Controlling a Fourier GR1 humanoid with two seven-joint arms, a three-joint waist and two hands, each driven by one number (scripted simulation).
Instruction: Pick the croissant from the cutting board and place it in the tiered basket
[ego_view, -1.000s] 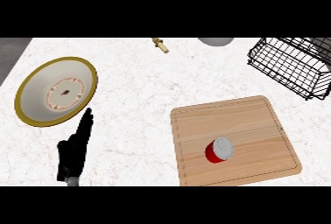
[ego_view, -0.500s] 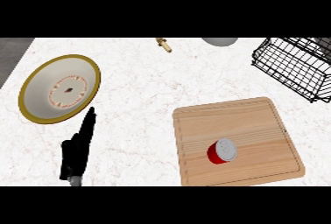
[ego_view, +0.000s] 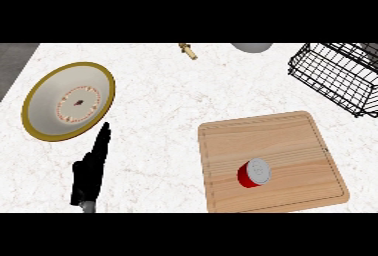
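Red can (ego_view: 252, 173) with grey lid, standing upright on cutting board (ego_view: 270, 160) at lower right, lid on top. No croissant seen. Left hand (ego_view: 91, 171) at lower left: fingers straight, pointing up-frame toward plate (ego_view: 68, 100), holding nothing. Wire basket (ego_view: 337, 76) at upper right.

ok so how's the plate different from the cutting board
The plate is round, cream with a gold rim, and lies at the left by the left hand. The cutting board is squarish bare wood, larger, at the right, and carries a red can standing upright. Both rest on the marble counter.
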